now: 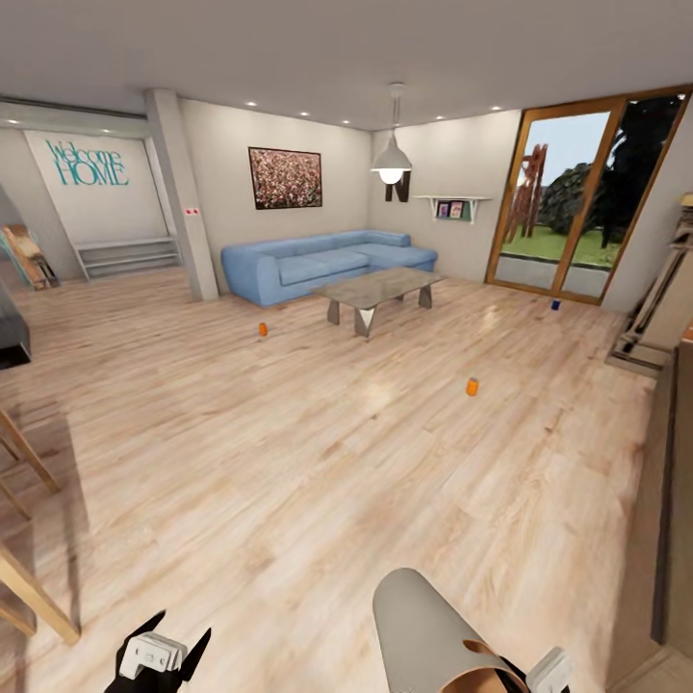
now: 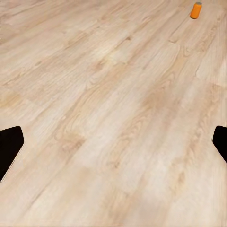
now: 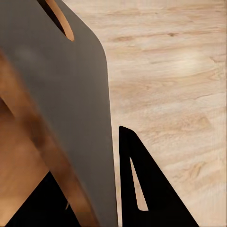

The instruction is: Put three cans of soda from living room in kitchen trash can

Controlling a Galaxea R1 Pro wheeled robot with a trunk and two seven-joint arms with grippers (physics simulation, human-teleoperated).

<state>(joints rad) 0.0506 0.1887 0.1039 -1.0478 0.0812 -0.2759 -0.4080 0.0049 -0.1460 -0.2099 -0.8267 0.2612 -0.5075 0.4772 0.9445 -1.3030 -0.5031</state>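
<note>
Living room floor (image 1: 289, 462) has all three cans loose: orange (image 1: 472, 387), orange (image 1: 262, 329), blue (image 1: 554, 304). Right claw (image 3: 101, 189) grips the bin (image 1: 423, 626); left claw (image 1: 154, 659) spread, empty. Looks like approach stage; next, drive to nearest orange.

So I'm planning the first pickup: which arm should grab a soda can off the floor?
Left, probably. The left gripper is empty with its jaws open, and an orange can lies ahead of it. The right gripper is occupied holding the bin.
</note>
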